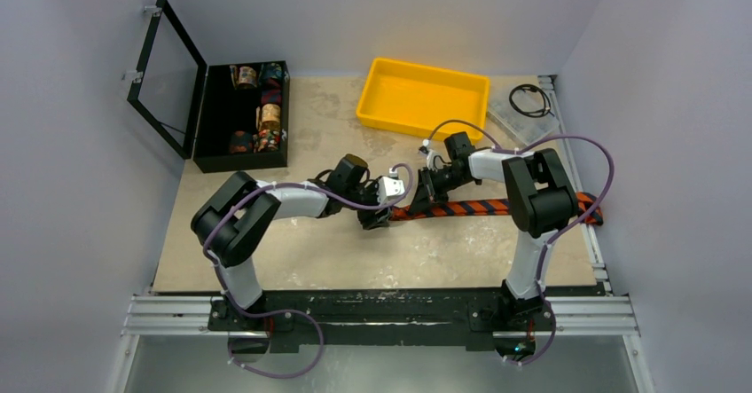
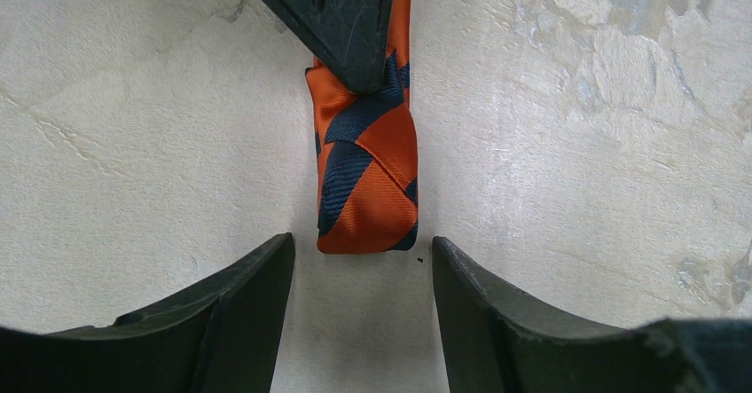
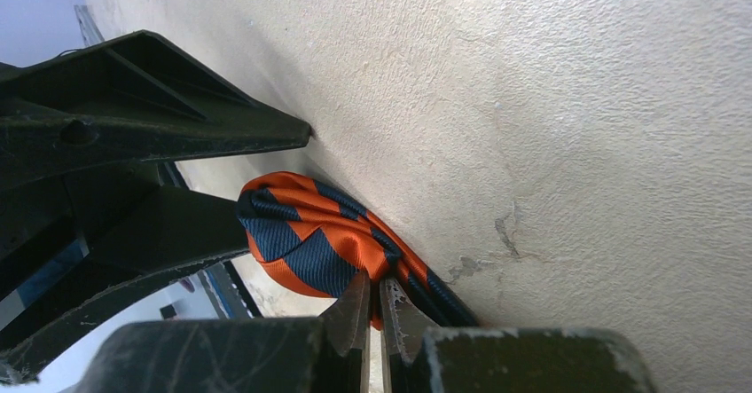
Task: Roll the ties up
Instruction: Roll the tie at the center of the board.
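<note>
While right tool is pinching striped necktie behind its folded end | left tool is gaping astride that end, empty.

The tie lies across the desk, its folded end leftward. Far behind sits a tray; far left, an open case holding fabric rolls.

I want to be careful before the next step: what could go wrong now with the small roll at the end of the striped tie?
1. The left gripper stands open on both sides of the roll, not touching it; the loose roll may unroll.
2. The shut right gripper sits on the tie just behind the roll; lifting it may drag the cloth and open the fold.
</note>
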Available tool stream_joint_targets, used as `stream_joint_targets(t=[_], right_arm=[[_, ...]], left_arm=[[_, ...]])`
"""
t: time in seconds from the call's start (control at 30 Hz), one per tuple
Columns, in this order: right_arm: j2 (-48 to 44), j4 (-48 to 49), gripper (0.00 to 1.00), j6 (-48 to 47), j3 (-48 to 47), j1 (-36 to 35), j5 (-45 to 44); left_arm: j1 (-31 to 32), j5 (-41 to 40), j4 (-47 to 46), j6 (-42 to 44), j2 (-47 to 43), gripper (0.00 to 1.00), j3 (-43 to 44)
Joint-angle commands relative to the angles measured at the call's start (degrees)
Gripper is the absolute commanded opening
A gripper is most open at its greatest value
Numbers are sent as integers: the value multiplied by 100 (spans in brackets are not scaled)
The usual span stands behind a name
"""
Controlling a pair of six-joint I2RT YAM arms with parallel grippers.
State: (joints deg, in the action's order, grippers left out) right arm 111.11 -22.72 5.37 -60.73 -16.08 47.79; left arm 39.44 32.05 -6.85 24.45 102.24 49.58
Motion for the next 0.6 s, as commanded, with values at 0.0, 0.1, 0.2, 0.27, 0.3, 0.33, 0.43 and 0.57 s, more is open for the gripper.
stream_joint_targets(t=[0.0, 0.1, 0.2, 0.27, 0.3, 0.33, 0.43, 0.57], right_arm=[[168, 109, 0, -216, 77, 5, -675], [168, 118, 0, -219, 95, 5, -699], [166, 119, 0, -244, 112, -5, -748], [161, 127, 0, -247, 134, -16, -754], [157, 135, 0, -247, 136, -18, -761], [152, 137, 0, -248, 140, -14, -767], [145, 166, 0, -252, 173, -23, -795], [141, 189, 0, -242, 185, -45, -806]], left_arm=[[55, 270, -210, -204, -27, 55, 21], [96, 206, -273, -288, 0, 49, 150], [161, 212, -389, -483, -105, 45, 232], [220, 223, -425, -622, -146, 43, 326], [260, 199, -447, -703, -144, 43, 388], [298, 144, -442, -787, -128, 42, 453], [380, 35, -463, -983, -27, 40, 677], [488, -91, -476, -1029, 214, 37, 928]])
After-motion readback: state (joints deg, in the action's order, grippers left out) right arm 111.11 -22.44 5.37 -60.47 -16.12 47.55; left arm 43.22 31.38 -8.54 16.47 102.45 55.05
